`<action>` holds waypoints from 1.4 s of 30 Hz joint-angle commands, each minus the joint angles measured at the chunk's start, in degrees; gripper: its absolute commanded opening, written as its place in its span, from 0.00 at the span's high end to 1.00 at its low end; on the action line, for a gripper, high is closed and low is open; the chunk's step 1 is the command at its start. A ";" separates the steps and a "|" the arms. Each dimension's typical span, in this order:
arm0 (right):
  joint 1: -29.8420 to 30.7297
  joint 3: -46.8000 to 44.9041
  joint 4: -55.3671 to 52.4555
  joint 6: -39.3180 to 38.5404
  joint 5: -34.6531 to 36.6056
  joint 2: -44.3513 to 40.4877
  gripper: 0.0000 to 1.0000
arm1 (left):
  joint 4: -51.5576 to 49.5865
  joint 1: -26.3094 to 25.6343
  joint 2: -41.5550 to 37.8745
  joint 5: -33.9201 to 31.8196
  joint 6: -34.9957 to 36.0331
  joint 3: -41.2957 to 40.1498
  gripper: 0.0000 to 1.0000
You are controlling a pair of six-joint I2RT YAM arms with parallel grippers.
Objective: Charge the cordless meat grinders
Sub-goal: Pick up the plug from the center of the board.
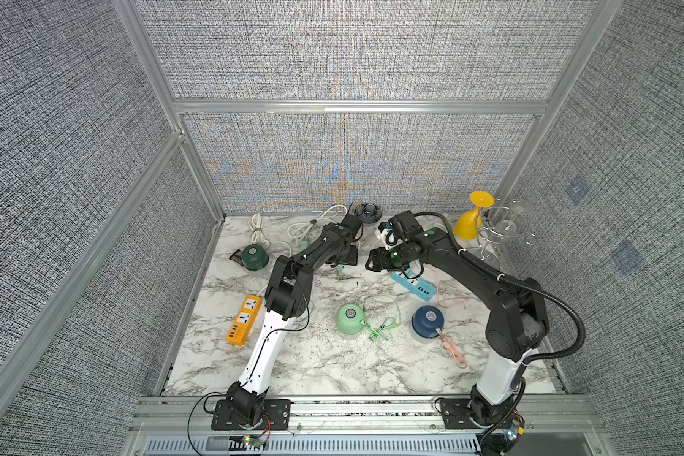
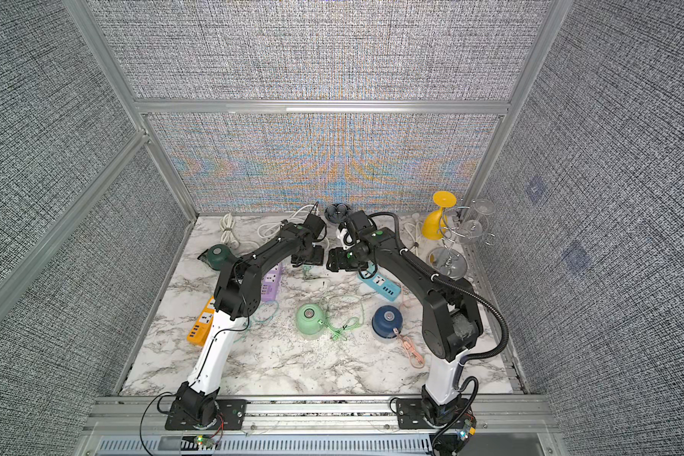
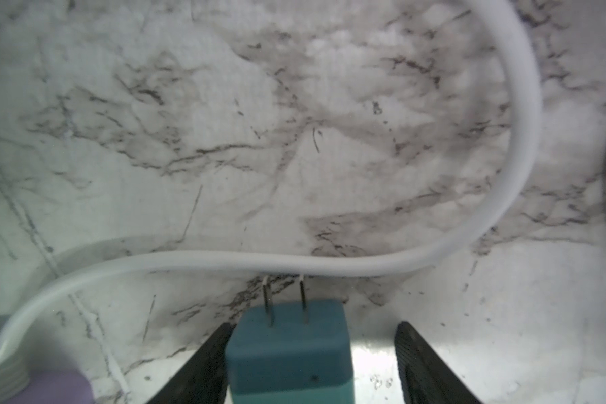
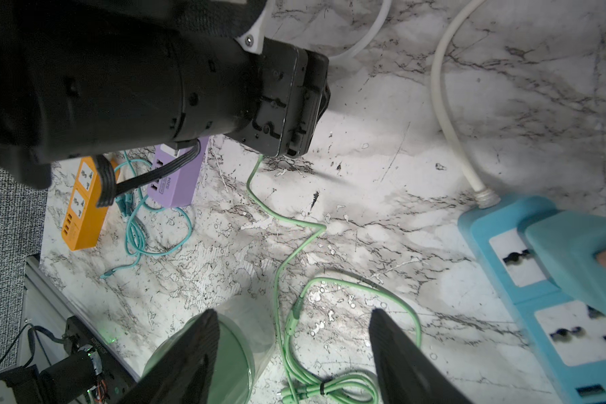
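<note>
**Left claw around the teal adapter, grinders waiting on the table**

I judge the grinders to be smooth, rigid domes that could slip out of a pinch from above. I would take one low on its sides, above the clear base, and keep off the silver button. The dark green grinder [image 1: 255, 257] sits far left. The mint grinder [image 1: 350, 319] stands mid-table with its green cable [image 4: 284, 259] trailing away. The navy grinder [image 1: 429, 320] is just to its right.

The teal adapter [image 3: 289, 353] is a small hard block. Its flat sides are the place to hold it, with the prongs left free. The left gripper [image 3: 314, 327] straddles it: one finger lies against the block, the other stands clear, so I see no clamp yet. The prongs point at a white cord [image 3: 329, 264].

Both arms reach towards the far middle of the table, elbows raised and wrists pitched down. The right gripper [image 4: 293, 312] hangs wide and empty, with the blue power strip [image 4: 539, 280] close by.
</note>
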 commanded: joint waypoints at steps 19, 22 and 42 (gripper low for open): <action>0.12 -3.26 1.72 0.68 -1.21 -2.92 0.29 | -4.73 0.68 2.03 -1.27 -1.79 2.69 0.54; 0.12 -3.87 2.34 0.43 -1.51 -3.69 0.29 | -5.26 1.00 0.63 0.97 -2.55 2.70 0.69; -0.56 -12.09 40.05 3.99 -14.62 -16.32 0.07 | 21.25 8.67 -42.85 23.31 -24.18 -24.61 1.00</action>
